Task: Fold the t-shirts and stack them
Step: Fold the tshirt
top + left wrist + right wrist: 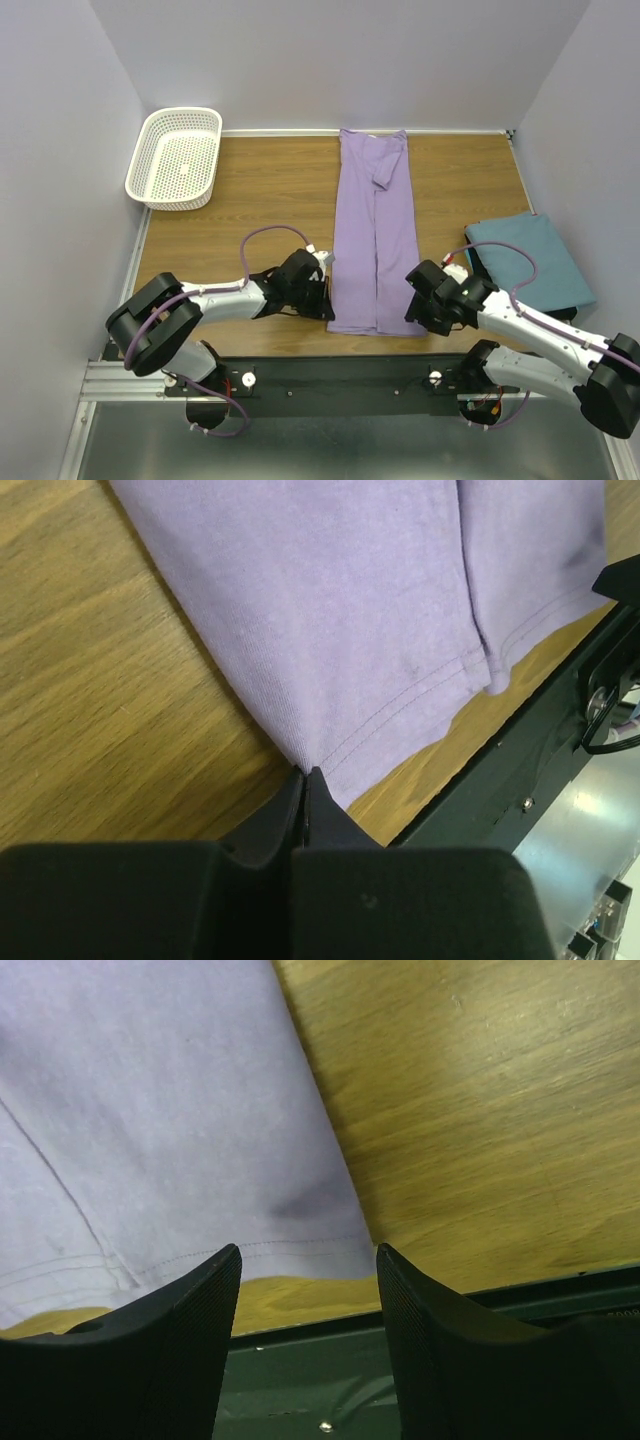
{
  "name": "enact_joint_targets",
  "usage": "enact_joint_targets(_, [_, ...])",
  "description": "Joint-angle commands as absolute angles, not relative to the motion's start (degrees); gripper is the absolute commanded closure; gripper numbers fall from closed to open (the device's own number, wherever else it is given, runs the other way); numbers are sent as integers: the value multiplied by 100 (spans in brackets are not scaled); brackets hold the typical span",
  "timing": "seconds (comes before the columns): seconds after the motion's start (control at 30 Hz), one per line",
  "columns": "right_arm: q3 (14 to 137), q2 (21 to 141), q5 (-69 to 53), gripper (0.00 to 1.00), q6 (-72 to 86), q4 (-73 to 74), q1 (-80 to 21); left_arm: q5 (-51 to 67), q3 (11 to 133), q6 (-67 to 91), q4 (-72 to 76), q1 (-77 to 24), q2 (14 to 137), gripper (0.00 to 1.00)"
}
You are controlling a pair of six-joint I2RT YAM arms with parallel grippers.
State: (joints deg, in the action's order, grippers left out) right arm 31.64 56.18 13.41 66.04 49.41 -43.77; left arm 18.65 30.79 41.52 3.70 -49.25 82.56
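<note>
Two grippers: left gripper (305,780) clenched on the near-left hem corner of the lavender t-shirt (375,240), right gripper (308,1252) spread wide at its near-right corner. Two t-shirts — teal t-shirt (530,262) folded, right of the lavender. One basket (150,190), far-left of it.

Two t-shirts are in view: one lavender shirt (375,235) and one teal shirt (530,262). There is one white mesh basket (175,157) and one wooden table (270,185). Two grippers complete the count: one left gripper (303,780) and one right gripper (308,1260)
</note>
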Motion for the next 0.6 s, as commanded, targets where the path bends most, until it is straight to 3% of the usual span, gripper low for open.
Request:
enact_joint_targets(0.0, [2962, 5660, 1152, 36, 6812, 5063, -4359, 1846, 3322, 3867, -544, -4966, 8033, 100])
enact_joint_targets(0.27, [2610, 5888, 651, 46, 6653, 4290, -4359, 1854, 3235, 3858, -773, -4966, 7928, 100])
enact_joint_targets(0.47, [2540, 5880, 334, 68, 6513, 3990, -4368, 1969, 3156, 3929, -791, -4966, 7849, 100])
enact_joint_targets(0.5, [2531, 5862, 238, 78, 6504, 3999, -4368, 1977, 3120, 3955, -800, -4966, 7814, 100])
enact_joint_targets(0.57, [2470, 5740, 141, 84, 6513, 3990, -4377, 2065, 3059, 3999, -800, -4975, 7770, 100])
